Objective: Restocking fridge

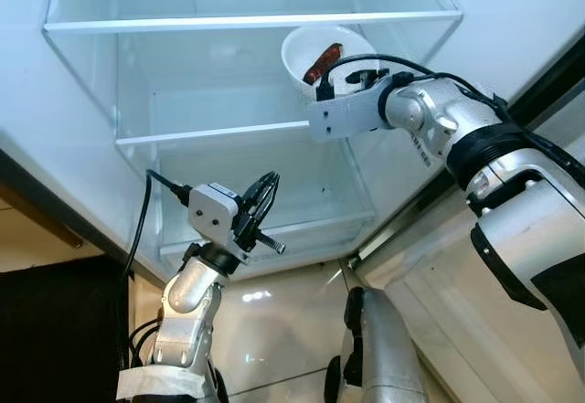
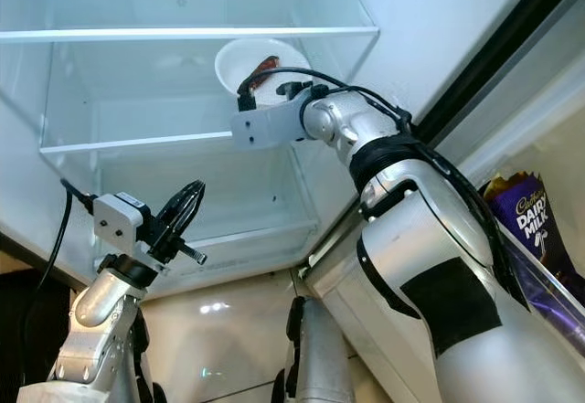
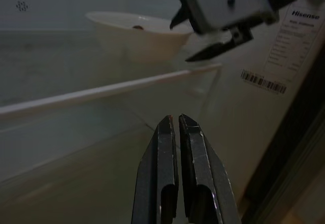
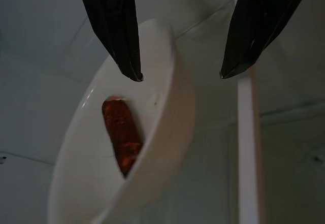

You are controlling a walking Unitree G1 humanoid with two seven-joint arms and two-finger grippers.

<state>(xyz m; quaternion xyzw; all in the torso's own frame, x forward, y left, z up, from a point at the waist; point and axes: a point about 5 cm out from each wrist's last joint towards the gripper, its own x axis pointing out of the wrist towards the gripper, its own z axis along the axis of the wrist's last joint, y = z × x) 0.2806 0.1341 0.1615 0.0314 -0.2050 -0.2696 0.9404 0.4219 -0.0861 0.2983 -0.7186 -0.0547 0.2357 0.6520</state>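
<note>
A white bowl (image 1: 309, 54) holding a reddish-brown sausage (image 1: 323, 62) stands at the right end of the fridge's middle glass shelf (image 1: 210, 132). My right gripper (image 4: 180, 76) is open just in front of the bowl (image 4: 152, 178), one fingertip on each side of its near rim, with nothing between them. The sausage (image 4: 122, 137) lies inside against the bowl's wall. My left gripper (image 1: 265, 188) is shut and empty, lower down and to the left, in front of the lower shelf. In the left wrist view its fingertips (image 3: 167, 120) point toward the bowl (image 3: 137, 36).
The fridge is open, with a top glass shelf (image 1: 247, 21) and a bottom ledge (image 1: 274, 238). A purple chocolate pack (image 2: 521, 216) sits in the door rack at the right. A label (image 3: 299, 36) is stuck on the inner right wall. Glossy floor (image 1: 274, 330) lies below.
</note>
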